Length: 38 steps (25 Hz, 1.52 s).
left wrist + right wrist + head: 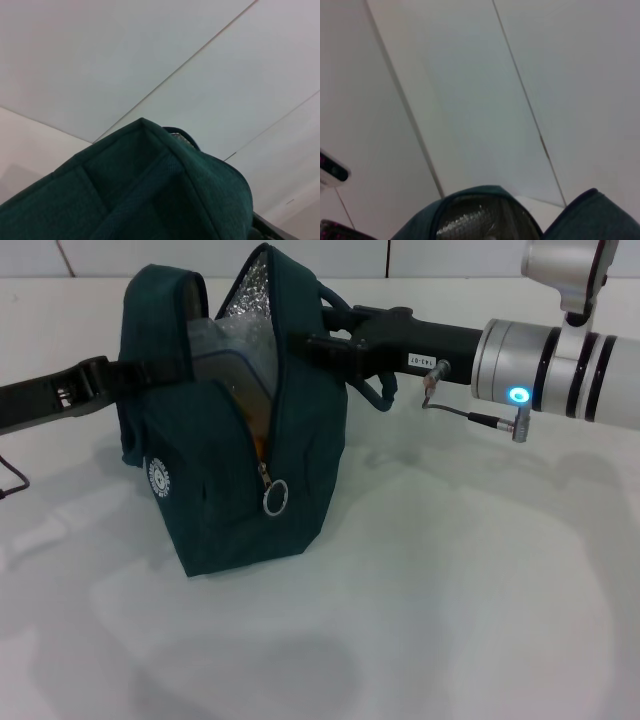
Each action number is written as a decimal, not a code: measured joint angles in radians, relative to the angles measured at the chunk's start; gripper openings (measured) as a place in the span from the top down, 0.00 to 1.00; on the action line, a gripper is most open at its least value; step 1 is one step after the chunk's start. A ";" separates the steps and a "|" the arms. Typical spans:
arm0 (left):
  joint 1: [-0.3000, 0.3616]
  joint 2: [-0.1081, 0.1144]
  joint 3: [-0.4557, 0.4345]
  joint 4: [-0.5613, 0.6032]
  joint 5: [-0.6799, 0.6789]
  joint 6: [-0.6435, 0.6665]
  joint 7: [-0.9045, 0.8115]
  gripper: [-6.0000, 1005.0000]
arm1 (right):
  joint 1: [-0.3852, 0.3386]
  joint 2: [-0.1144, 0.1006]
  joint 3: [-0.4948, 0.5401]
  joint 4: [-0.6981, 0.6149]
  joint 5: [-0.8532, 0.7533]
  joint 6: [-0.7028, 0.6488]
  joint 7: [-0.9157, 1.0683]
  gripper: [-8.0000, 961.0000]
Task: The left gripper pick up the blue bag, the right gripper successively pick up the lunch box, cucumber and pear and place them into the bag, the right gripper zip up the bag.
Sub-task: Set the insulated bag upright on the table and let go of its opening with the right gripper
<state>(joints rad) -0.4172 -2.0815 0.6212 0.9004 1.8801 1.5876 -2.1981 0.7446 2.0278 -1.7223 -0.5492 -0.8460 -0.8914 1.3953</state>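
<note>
The blue bag [230, 500] stands upright on the white table [450, 590], left of centre, its top gaping so the foil lining [250, 295] shows. The clear lunch box [235, 350] sits inside it, and an orange sliver of the pear [258, 435] shows through the open zipper slit above the ring pull [276, 497]. The cucumber is hidden. My left gripper [150, 370] reaches in from the left, shut on the bag's left side. My right gripper [305, 342] comes in from the right and touches the bag's upper right flap. Both wrist views show mostly white wall, with the bag at the bottom.
The right arm's thick white-and-silver forearm with its blue light [518, 395] and a thin cable [470, 415] hangs above the table's right half. A thin black wire [12, 480] lies at the far left edge. A white wall stands behind.
</note>
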 joint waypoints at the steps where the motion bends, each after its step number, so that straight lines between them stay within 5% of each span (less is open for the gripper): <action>1: 0.000 0.000 0.000 0.000 0.000 0.000 0.000 0.94 | 0.000 0.000 -0.001 0.001 0.002 0.002 0.000 0.32; 11: 0.001 0.000 0.000 0.000 0.001 0.000 0.000 0.94 | -0.003 0.000 -0.008 0.003 0.009 0.010 -0.001 0.51; 29: 0.008 0.001 0.006 0.000 0.004 0.004 0.002 0.94 | -0.016 -0.002 -0.007 -0.016 0.001 -0.042 -0.019 0.69; 38: -0.002 0.001 0.011 0.000 0.005 0.012 0.004 0.94 | -0.091 -0.010 0.001 -0.125 -0.001 -0.041 -0.099 0.74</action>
<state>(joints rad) -0.4196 -2.0801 0.6324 0.9004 1.8852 1.5992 -2.1940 0.6538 2.0176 -1.7213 -0.6745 -0.8470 -0.9323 1.2964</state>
